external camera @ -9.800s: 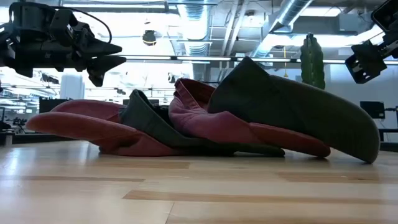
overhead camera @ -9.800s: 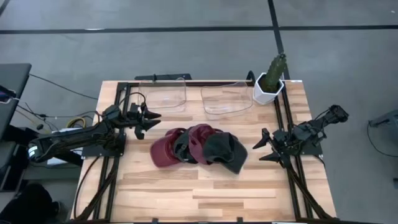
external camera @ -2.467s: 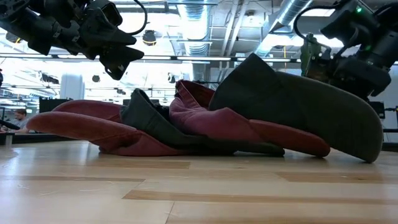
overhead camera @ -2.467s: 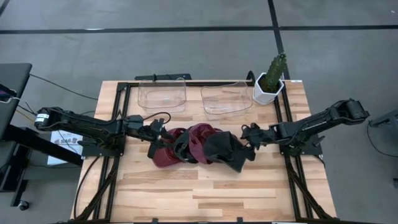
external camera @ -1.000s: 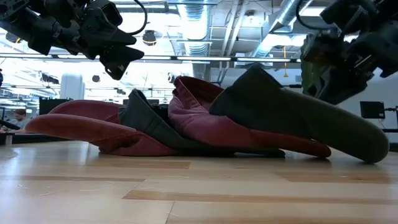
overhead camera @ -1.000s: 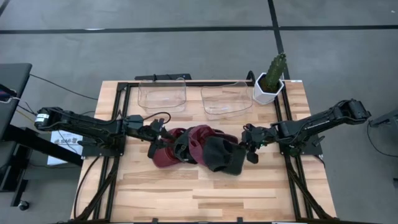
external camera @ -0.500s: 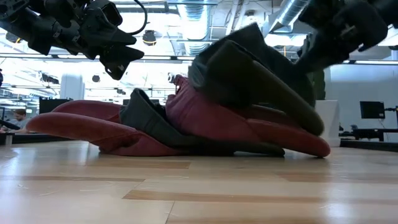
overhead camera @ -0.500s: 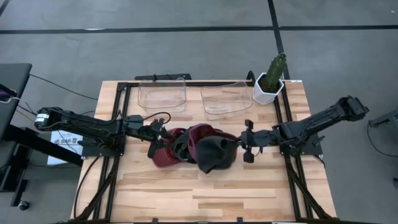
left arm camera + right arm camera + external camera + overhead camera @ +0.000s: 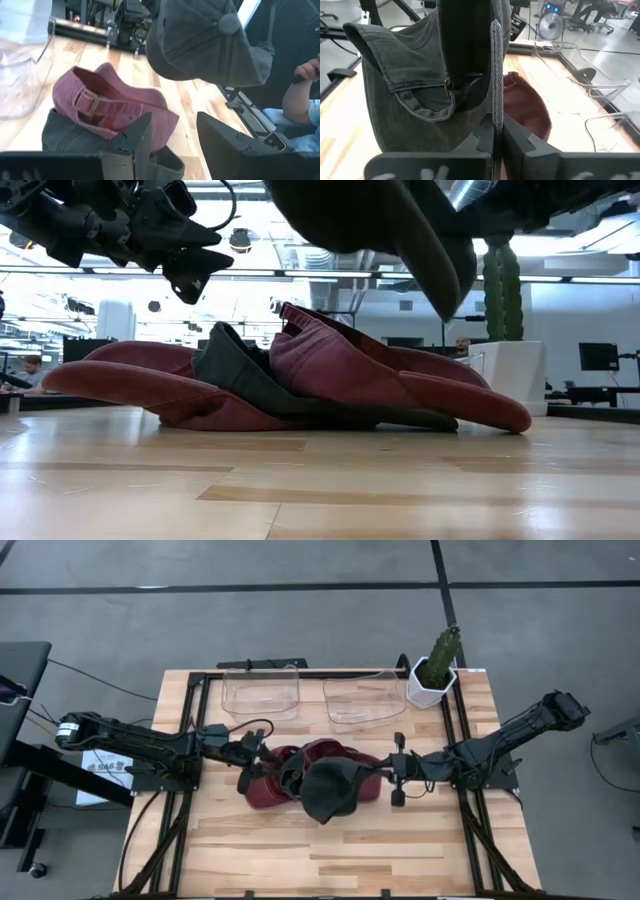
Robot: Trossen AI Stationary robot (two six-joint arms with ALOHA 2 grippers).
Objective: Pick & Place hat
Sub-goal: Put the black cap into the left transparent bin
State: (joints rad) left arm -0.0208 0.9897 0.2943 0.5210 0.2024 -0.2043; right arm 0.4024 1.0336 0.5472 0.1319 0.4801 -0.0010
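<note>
A dark grey hat (image 9: pixel 330 790) hangs in the air over the hat pile, with my right gripper (image 9: pixel 380 777) shut on it at its right side. In the low view the grey hat (image 9: pixel 400 230) is well above the pile. On the table lie two maroon hats (image 9: pixel 262 788) (image 9: pixel 335 752) with another dark hat (image 9: pixel 292 776) between them. My left gripper (image 9: pixel 248 762) hovers open above the pile's left end and touches nothing. My right gripper pinches a stitched edge of the grey hat (image 9: pixel 493 80) between its two fingers; whether it is brim or rim I cannot tell. The fingers come nearly level from the table's right. The hat is lifted clear and hangs below and ahead of the fingers, its button (image 9: pixel 229 22) facing the left arm.
Two clear bins (image 9: pixel 262 692) (image 9: pixel 365 700) stand at the table's far edge, and a potted cactus (image 9: pixel 432 675) stands at the far right. Bare wood lies in front of the pile. A person's arm (image 9: pixel 300 97) shows beyond the table's front side.
My right gripper has risen and gone a little toward the table's left while rolling, now shut on the grey hat. The hat has peeled off the pile, first its right side, and now hangs clear above it. The other hats have stayed put.
</note>
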